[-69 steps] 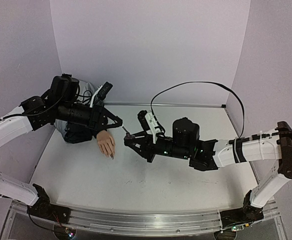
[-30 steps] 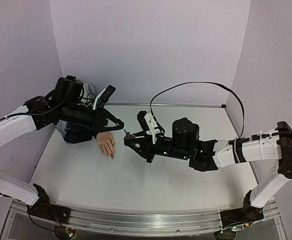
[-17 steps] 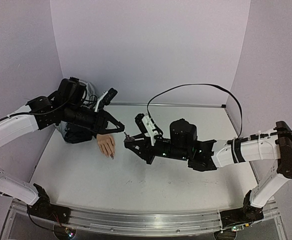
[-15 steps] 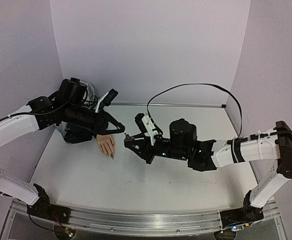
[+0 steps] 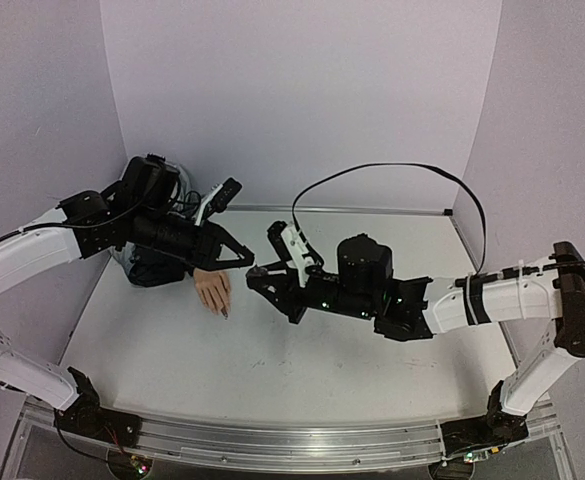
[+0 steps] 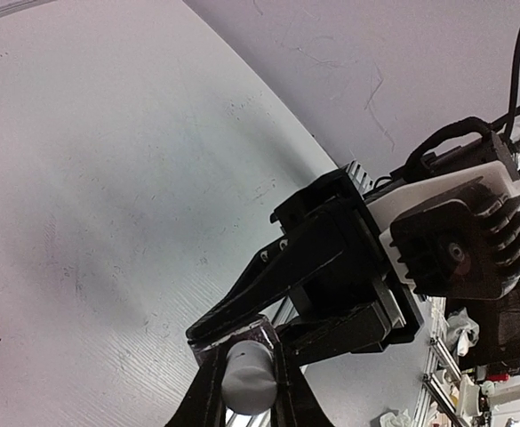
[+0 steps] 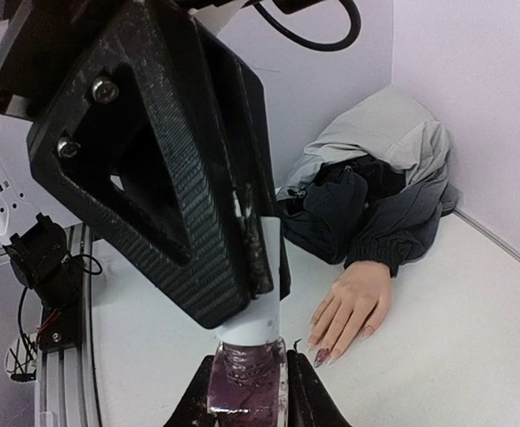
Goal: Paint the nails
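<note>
Both arms met over the middle-left of the tabletop (image 5: 302,360).

- Right end effector (image 7: 249,400): pressed together on a small bottle (image 7: 246,381) of dark purple polish, held on its side, cap toward the left end effector.
- Left end effector (image 6: 246,391): pinching the bottle's white cap (image 6: 244,375) from the side. Cap seated on the neck; no brush visible.
- Hand (image 5: 213,290): flat on the tabletop, palm down, at about 8 o'clock of the bottle in the top view, near but apart. Black sleeve (image 7: 366,222) and a grey jacket behind it, toward the back-left corner.
- Nails (image 7: 324,354): at the fingertips, pointing toward the near edge. One looked dark in the right wrist view; that was polish.

Judged step: recapping, with a nail already painted.

Risks from here:
- The bottle could twist or slide in the right pinch if the cap binds, since glass gives smooth walls little hold. A loose cap would spill polish on the tabletop.
- The two end effectors sat nearly touching, so a slightly off-axis push could knock them together.
- A loaded brush carried toward 8 o'clock may drip on skin or sleeve.
- Each nail is far smaller than a finger of either arm, so a small aiming error smears skin.
- The hand looked unfixed; brush pressure could shove it.
</note>
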{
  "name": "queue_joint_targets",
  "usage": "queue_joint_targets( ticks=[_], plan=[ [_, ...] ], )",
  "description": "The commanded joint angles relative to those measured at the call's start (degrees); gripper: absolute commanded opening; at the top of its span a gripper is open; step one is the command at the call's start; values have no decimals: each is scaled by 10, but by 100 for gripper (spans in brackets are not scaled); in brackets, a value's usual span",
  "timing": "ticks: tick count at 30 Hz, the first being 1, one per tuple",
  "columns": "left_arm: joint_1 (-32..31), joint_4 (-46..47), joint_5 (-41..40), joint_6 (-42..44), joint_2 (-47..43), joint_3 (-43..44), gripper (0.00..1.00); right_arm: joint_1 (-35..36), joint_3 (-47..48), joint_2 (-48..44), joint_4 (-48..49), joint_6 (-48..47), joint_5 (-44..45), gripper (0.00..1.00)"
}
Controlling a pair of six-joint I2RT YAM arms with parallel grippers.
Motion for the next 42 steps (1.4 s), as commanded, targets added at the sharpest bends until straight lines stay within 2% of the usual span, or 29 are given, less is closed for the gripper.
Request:
queue_joint_targets(
  ticks=[1,3,7,10,15,19,22,31,37,42],
  plan=[
    [-2,-44,-47,9,12,25,0,0,54,-9,70,-13,49,0],
    [-3,-54,-66,3,21,31,0,7,69,-1,67,-19,99,0],
    [-6,-74,-111,-16,43,46,0,29,114,34,56,-52,263,0],
    [-9,-89,-141,-26,64,59,0,43,144,59,67,-77,341,0],
    [-11,-100,-177,-52,103,68,0,65,188,111,139,-146,447,0],
    [-11,-92,-182,-84,128,65,0,76,216,149,202,-184,471,0],
    [-11,-74,-172,-93,131,56,0,76,217,154,231,-182,441,0],
    [-11,-54,-153,-87,138,32,0,76,201,127,239,-178,352,0],
    [-11,-14,-74,-8,131,8,0,66,155,62,205,-159,184,0],
    [-12,-13,38,104,133,10,0,20,132,-7,129,-94,-28,0]
  ],
)
